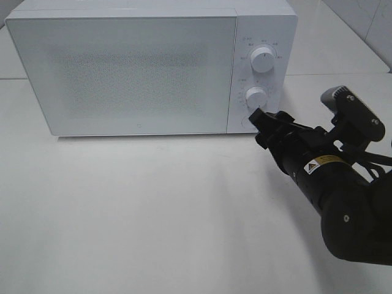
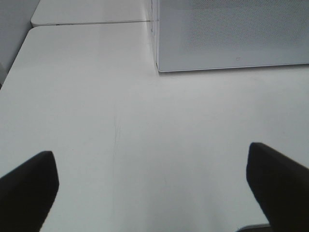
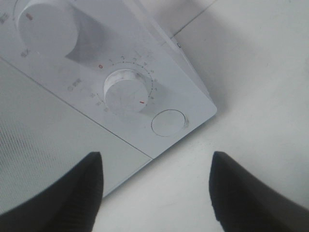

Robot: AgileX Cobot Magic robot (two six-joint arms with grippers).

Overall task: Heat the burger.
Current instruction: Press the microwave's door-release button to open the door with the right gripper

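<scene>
**Burger out of sight, microwave shut, dial not yet reached**

The burger is not seen in any view. Nothing lies on the bare tabletop point(image 1: 153, 208), and the frosted door point(image 1: 122, 73) of the microwave point(image 1: 141, 18) is shut and cannot be seen through. It is therefore judged, not seen, that the burger has been put inside already.

The microwave is set along the far edge of the tabletop, with its control panel at the right end. Two dials are carried on the panel: the upper knob point(image 1: 263, 60) and the lower knob point(image 3: 126, 92), with a round button point(image 3: 168, 122) just below them at the panel's lower corner.

The right gripper point(image 1: 264, 117) is held close in front of that lower corner, pointed at the lower knob and the round button. Its jaws are parted and nothing is gripped between them; neither the knob nor the button is touched in the wrist view.

The left gripper point(image 2: 154, 188) is held high over the left part of the tabletop, short of the microwave's front corner, with its jaws spread wide and nothing held.

As far as can be judged, loading and closing are done. What is left is the setting of the dials so that heating is started, and later the burger's removal.
</scene>
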